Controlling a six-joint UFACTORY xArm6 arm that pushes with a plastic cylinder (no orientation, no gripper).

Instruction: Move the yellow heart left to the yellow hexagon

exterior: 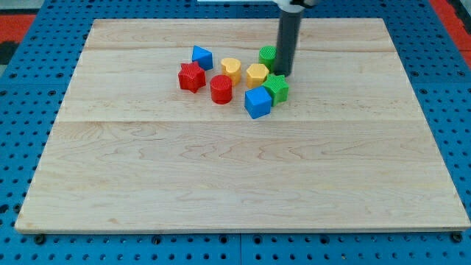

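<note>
My tip (283, 74) beside yellow hexagon (257, 74) — yellow heart (231, 69) just left; no hand on rod.

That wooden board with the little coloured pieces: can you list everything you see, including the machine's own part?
wooden board: one, light wood, on a blue pegboard.
red star: one, cluster's left.
blue block: one, top left.
red cylinder: one, beside the star.
yellow heart: one, middle.
yellow hexagon: one, right of heart.
blue cube: one, bottom.
green star: one, right.
green block: one, partly hidden.
my tip: dark rod's end, between the green blocks.
</note>
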